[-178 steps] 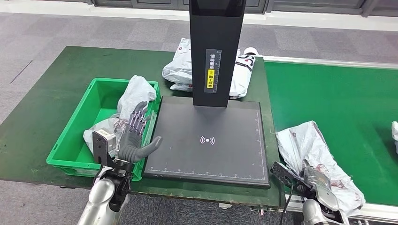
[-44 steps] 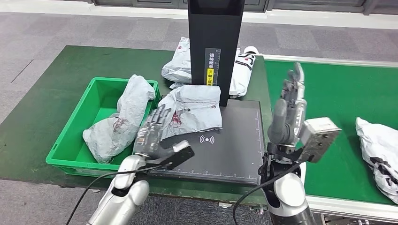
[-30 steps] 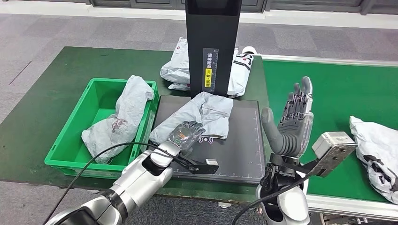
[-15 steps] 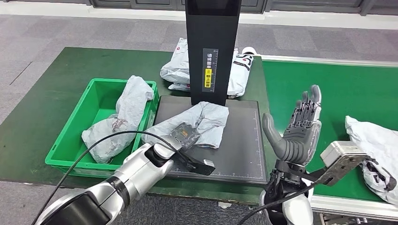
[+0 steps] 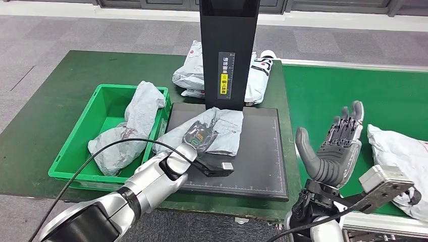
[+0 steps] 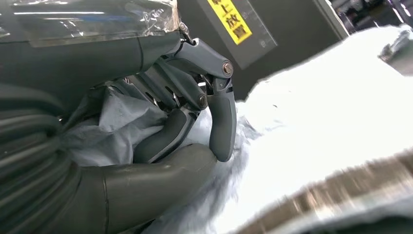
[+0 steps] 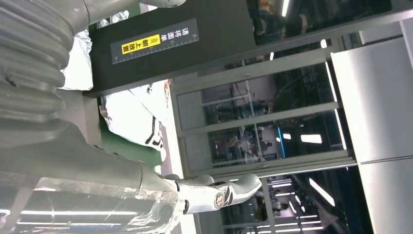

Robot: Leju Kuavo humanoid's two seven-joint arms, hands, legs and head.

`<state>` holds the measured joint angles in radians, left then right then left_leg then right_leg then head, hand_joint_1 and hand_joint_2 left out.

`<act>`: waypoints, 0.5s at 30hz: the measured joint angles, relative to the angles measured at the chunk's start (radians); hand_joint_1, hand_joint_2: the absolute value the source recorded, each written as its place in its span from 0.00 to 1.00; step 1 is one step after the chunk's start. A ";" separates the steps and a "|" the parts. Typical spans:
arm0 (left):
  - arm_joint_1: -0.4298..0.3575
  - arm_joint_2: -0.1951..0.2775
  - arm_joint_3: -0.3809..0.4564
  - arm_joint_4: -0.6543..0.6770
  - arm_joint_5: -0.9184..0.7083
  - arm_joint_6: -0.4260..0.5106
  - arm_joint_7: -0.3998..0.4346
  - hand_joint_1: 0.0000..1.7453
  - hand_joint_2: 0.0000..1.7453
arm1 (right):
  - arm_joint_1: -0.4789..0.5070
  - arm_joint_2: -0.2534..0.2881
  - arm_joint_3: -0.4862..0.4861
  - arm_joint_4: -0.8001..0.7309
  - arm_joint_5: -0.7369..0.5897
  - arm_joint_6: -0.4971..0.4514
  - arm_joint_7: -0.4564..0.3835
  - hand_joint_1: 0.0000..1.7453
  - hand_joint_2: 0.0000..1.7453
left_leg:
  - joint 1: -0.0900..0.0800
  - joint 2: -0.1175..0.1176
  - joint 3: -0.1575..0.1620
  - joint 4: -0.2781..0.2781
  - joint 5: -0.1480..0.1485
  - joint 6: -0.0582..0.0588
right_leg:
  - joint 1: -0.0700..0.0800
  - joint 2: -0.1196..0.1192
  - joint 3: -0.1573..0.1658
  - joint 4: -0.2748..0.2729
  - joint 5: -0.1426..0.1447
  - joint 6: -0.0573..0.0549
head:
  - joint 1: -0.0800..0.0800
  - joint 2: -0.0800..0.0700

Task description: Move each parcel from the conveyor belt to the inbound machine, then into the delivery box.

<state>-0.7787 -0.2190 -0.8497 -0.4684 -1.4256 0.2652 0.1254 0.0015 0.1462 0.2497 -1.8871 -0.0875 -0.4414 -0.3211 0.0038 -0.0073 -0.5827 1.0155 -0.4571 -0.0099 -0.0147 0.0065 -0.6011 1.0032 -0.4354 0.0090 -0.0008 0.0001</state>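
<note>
Grey parcel (image 5: 214, 132) sits by the inbound machine (image 5: 229, 151) platform's left edge; my left hand (image 5: 198, 138) looks clamped on it, probably for binning. Right hand (image 5: 335, 151) spread wide, holding nothing.

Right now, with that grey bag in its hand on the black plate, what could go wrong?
The left hand pinches only a loose fold of the parcel, so the slippery bag might slide out while being lifted.

The green delivery box already holds two bags, one draped against the near wall, so the new one could catch there.

The cable looping by the box could snag.
</note>
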 joint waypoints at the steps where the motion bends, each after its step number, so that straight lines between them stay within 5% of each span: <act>1: -0.002 0.000 0.000 -0.001 -0.004 0.015 0.008 1.00 1.00 | 0.003 0.000 -0.001 -0.004 0.000 -0.001 -0.001 0.00 1.00 | 0.000 0.000 0.000 0.000 0.000 0.000 | 0.000 0.000 0.000 0.000 0.000 0.000 | 0.000 0.000; 8: 0.001 0.042 0.015 -0.147 -0.059 0.380 0.136 1.00 1.00 | 0.014 0.002 -0.008 -0.024 -0.004 -0.040 -0.003 0.00 1.00 | 0.000 0.000 -0.002 0.000 0.000 0.000 | 0.000 0.000 -0.001 0.001 0.000 0.000 | 0.000 0.000; 15: 0.044 0.123 0.119 -0.468 -0.062 0.435 0.114 1.00 1.00 | 0.011 0.002 -0.008 -0.024 -0.019 -0.056 -0.004 0.00 1.00 | 0.000 -0.001 -0.003 0.000 0.000 0.000 | 0.000 0.000 -0.002 0.001 0.000 0.000 | 0.000 0.000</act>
<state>-0.7351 -0.0956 -0.7308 -0.9365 -1.4878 0.7007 0.2390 0.0128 0.1480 0.2415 -1.9112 -0.1065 -0.4978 -0.3250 0.0040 -0.0079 -0.5853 1.0154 -0.4572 -0.0099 -0.0146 0.0061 -0.6030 1.0038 -0.4356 0.0089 -0.0008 0.0001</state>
